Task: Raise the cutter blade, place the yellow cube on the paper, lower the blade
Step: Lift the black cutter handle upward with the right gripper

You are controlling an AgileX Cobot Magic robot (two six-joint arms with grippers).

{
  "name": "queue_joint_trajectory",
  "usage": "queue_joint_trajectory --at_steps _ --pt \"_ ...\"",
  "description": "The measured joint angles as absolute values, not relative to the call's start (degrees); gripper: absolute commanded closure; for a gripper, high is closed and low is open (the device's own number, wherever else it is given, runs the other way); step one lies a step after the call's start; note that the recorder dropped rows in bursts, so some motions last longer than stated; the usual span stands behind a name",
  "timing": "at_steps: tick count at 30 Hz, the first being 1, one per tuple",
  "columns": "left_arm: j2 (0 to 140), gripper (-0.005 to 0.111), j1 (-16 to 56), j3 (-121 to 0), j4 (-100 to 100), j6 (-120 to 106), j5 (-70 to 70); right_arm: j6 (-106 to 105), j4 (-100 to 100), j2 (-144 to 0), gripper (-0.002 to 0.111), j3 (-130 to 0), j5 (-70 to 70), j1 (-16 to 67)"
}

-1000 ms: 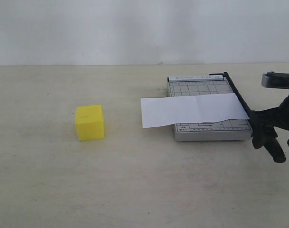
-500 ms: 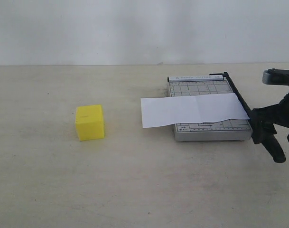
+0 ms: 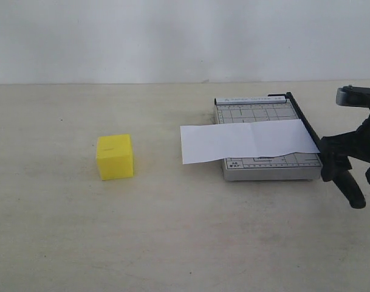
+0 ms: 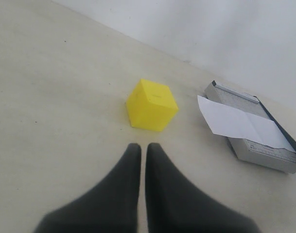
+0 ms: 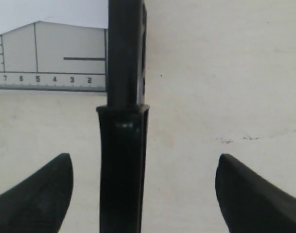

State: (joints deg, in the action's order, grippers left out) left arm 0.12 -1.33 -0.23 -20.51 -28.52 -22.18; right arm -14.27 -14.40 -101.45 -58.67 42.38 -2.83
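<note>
- Cutter blade [image 3: 303, 121] lies flat along the right edge of the grey base [image 3: 257, 111], not yet raised. Its long axis runs from the hinge at the far corner toward the near right, and the thick handle sticks out past the base's near corner.
- Right gripper [image 5: 144, 165] straddles that handle with its 2 fingers spread wide. The handle passes between them touching neither, closer to 1 finger than the other.
- Step 1 looks to be in hand. By my judgement the coming move calls for closing across the handle, square to its long axis, then swinging it up about the hinge.
- Left gripper [image 4: 142, 148] is pressed together on nothing and points at the yellow cube [image 4: 151, 104] just ahead of it, so this arm is the nearer one for the cube.
- On the table [image 3: 172, 243], the cube stands well apart from the base, to its left in the exterior view.
- Paper [image 3: 245, 141] lies across the base, overhanging its left edge, its right end reaching the blade. Nothing rests on it, and no container is in view.
</note>
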Motion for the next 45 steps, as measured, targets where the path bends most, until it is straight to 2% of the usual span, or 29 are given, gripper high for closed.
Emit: queue_joint_trajectory --at_steps 19,25,35,38,43,45 --pt "0.1 0.102 -1.3 -0.2 -20.5 -28.5 -22.2 -16.4 -16.1 -101.6 0.033 -58.7 44.1 -2.8" --pt "0.1 0.102 -1.3 -0.2 -20.5 -28.5 -22.2 -16.4 -16.1 -104.0 0.047 -58.7 46.2 -2.8" --pt "0.1 0.102 -1.3 -0.2 -20.5 -28.5 -22.2 -17.4 -16.1 -104.6 0.048 -58.7 46.5 -2.8" --pt "0.1 0.102 -1.3 -0.2 -20.5 -28.5 -22.2 -17.5 -16.1 -104.6 0.057 -58.7 46.5 -2.8" --pt "0.1 0.102 -1.3 -0.2 -20.5 -28.5 -22.2 -17.9 -16.3 -104.6 0.094 -58.7 46.9 -2.8" --pt "0.1 0.102 -1.3 -0.2 -20.5 -28.5 -22.2 -17.8 -16.9 -104.6 0.106 -58.7 47.2 -2.7"
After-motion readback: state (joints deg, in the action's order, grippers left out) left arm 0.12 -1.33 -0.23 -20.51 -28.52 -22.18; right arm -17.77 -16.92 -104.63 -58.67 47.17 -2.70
